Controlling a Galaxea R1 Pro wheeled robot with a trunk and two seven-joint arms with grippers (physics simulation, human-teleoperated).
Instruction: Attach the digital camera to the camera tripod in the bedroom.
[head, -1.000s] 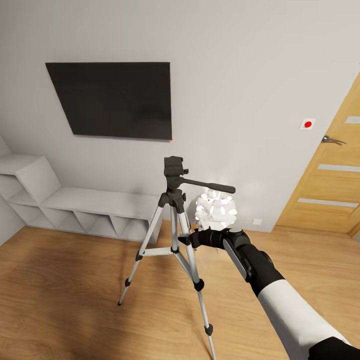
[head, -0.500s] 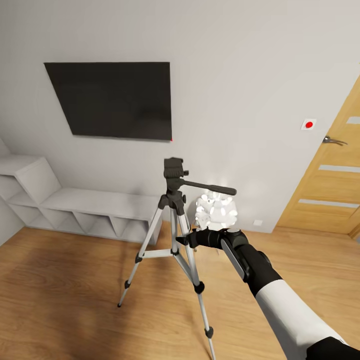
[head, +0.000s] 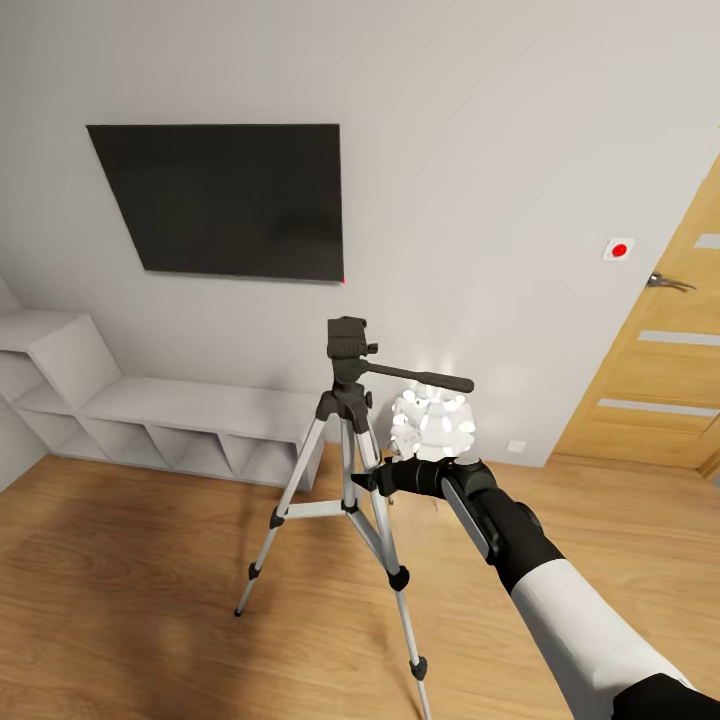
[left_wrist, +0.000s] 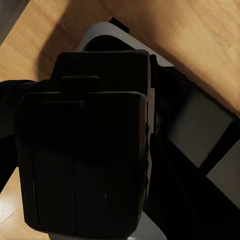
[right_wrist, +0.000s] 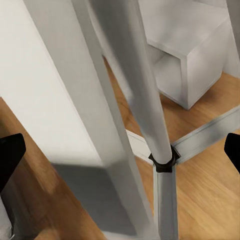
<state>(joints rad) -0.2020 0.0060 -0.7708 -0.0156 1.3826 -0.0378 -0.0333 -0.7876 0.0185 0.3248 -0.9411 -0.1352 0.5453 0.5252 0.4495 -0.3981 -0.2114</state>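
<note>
While reaching toward the camera tripod (head: 348, 440) at mid-frame, right gripper (head: 372, 481) spread wide around a silver leg, gripping nothing. Left gripper: holding the digital camera. Digital camera plainly visible in the left wrist view. Tripod head bare, so attaching remains undone.
</note>
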